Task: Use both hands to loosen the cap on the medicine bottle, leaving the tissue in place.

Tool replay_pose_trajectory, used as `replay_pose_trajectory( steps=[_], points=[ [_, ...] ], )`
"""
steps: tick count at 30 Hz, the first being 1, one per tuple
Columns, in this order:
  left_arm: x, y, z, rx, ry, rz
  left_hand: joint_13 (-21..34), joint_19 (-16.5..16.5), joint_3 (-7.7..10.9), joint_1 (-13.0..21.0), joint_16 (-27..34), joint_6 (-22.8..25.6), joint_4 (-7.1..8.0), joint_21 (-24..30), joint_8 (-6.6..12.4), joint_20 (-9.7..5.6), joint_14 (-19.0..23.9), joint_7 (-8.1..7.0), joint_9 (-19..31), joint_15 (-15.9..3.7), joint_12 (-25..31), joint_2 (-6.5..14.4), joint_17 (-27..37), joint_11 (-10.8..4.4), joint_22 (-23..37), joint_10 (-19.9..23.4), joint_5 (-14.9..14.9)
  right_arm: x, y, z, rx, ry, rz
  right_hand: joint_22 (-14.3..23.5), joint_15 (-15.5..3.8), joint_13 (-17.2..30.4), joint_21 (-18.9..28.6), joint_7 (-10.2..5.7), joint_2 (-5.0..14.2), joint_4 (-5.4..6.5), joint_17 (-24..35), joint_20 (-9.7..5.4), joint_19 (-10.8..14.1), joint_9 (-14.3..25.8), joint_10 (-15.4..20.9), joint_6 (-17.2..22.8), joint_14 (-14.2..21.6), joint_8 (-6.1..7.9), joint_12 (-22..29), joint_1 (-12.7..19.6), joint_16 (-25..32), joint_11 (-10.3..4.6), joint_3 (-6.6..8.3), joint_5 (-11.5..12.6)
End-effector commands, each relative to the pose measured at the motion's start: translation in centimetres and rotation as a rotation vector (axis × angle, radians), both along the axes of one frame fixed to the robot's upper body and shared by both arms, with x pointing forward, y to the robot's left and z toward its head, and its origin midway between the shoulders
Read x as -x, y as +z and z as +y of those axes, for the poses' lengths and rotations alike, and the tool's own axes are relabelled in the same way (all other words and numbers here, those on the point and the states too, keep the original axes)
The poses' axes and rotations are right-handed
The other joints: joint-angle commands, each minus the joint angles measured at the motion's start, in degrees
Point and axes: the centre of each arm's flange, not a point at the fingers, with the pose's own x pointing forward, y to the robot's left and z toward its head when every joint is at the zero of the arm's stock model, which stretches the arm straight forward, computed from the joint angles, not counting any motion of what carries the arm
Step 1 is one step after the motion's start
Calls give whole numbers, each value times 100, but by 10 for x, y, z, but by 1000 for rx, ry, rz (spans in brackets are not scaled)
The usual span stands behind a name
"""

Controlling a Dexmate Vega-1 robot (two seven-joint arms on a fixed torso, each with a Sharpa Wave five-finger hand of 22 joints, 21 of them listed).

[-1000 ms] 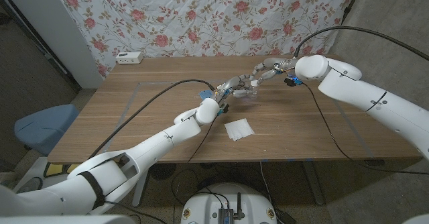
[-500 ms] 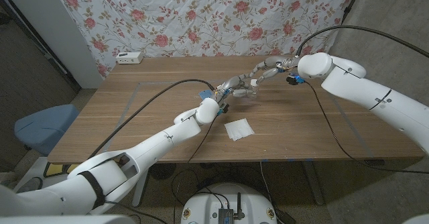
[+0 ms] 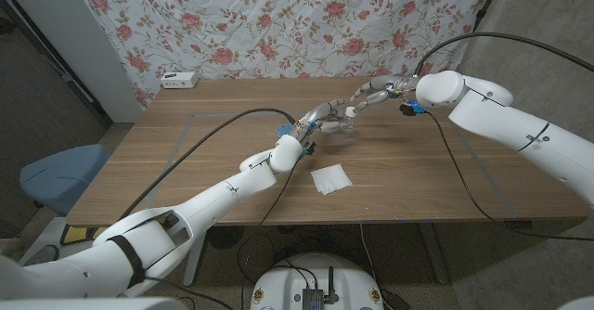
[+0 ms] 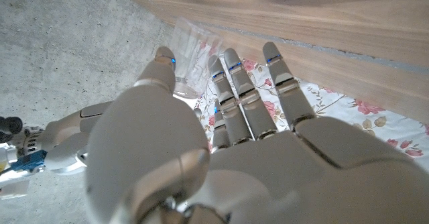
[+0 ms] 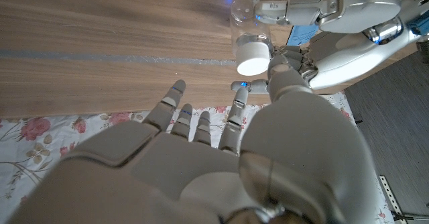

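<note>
The medicine bottle [image 3: 342, 126] is clear with a white cap [image 3: 351, 112] and sits at the middle of the table's far half. My left hand [image 3: 318, 120] grips its body between thumb and fingers [image 4: 231, 70], and the clear bottle [image 4: 191, 56] shows between them. My right hand [image 3: 371, 94] hovers just behind the cap with its fingers spread. In the right wrist view its thumb tip lies beside the cap [image 5: 253, 56]; I cannot tell whether it touches. The white tissue [image 3: 331, 178] lies on the table nearer to me, apart from both hands.
A white power strip [image 3: 176, 79] lies at the table's [image 3: 186, 161] back left corner. A blue chair [image 3: 56, 175] stands off the left edge. A floral curtain [image 3: 278, 22] hangs behind the table. Cables trail from both arms across the wood.
My right hand has opened a little more. My left hand and the tissue have stayed where they were.
</note>
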Motion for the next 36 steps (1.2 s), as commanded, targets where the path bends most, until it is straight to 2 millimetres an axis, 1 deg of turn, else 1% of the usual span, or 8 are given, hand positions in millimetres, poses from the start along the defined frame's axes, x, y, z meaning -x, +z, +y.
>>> replay_pose_trajectory(
  steps=[1,4,8,14,15,20,26,36],
  points=[
    [1,-4,4,14,-5,-51,25,7,37,62,-9,23,-6,-3,0,-19,36,-6,10,-489,37,7,4,-138,22,177,16,5,3,-3,6,-55,-30,25,49,13,28,104,-44,41,15,7,90,13,39,5,45,-33,38,-152,47,68,-85,-21],
    [3,-5,3,21,-6,-68,25,-4,49,66,-8,28,-6,-7,0,-31,43,2,10,-498,47,14,6,-129,22,209,17,7,4,-1,23,-61,-29,25,68,15,29,217,-112,69,17,13,119,7,48,-55,69,-73,42,-289,51,77,-164,-27],
    [4,-6,3,21,-8,-81,24,-1,61,70,-7,56,-6,-6,9,-34,50,-7,9,-509,54,18,7,-136,21,235,18,10,4,1,30,-53,-28,26,90,17,24,297,-167,107,19,48,134,3,40,-108,89,-110,39,-432,55,115,-240,-25],
    [5,-8,2,16,-12,-98,23,-8,70,62,-4,84,0,-8,16,-34,63,-6,9,-501,53,20,8,-143,21,245,17,14,2,5,53,-53,-40,26,145,19,35,361,-220,109,17,83,190,-5,63,-150,136,-147,48,-516,65,164,-292,-19],
    [5,-8,2,16,-13,-100,23,-11,73,59,-3,83,2,-9,14,-38,68,-6,9,-500,51,22,8,-143,20,244,17,15,2,6,54,-53,-43,25,182,21,33,417,-249,101,14,104,205,-11,87,-140,184,-156,57,-547,76,205,-313,-16],
    [7,-9,1,11,-17,-107,23,-16,81,55,-3,96,4,-10,15,-41,76,-7,9,-500,51,21,8,-146,20,251,17,19,2,10,76,-57,-51,25,229,22,33,415,-274,87,10,161,224,-16,97,-133,215,-165,60,-566,80,203,-327,-13],
    [8,-9,1,8,-18,-118,22,-21,94,50,-1,122,8,-11,20,-50,90,-15,9,-507,58,26,9,-146,20,284,17,22,0,15,104,-74,-59,24,281,23,1,407,-321,55,4,223,165,-22,53,-133,206,-183,41,-578,62,245,-344,0],
    [10,-9,2,5,-15,-123,21,-21,110,44,-2,148,9,-10,20,-47,107,-23,9,-503,60,24,8,-144,19,308,17,21,-4,19,131,-107,-74,22,314,25,-24,346,-359,-13,-3,263,113,-21,29,-103,188,-181,32,-524,42,249,-333,15]
  ],
)
